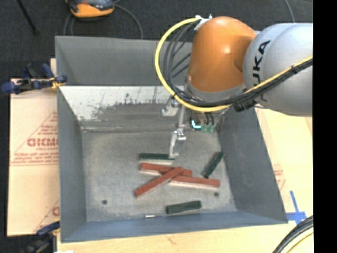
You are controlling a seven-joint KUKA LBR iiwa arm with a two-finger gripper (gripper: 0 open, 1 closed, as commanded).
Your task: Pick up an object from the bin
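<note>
The pincer [174,149] hangs low over the middle of the bin [71,162]; whether it is spread or pressed together I cannot tell. Its tip sits at the right end of a dark green stick [154,156] lying flat (touching or just above, hard to say). I'd straddle that stick across its narrow width, clear of the crossed red sticks [168,175] just beside it. 2 other green sticks [213,164] lie farther out.
</note>
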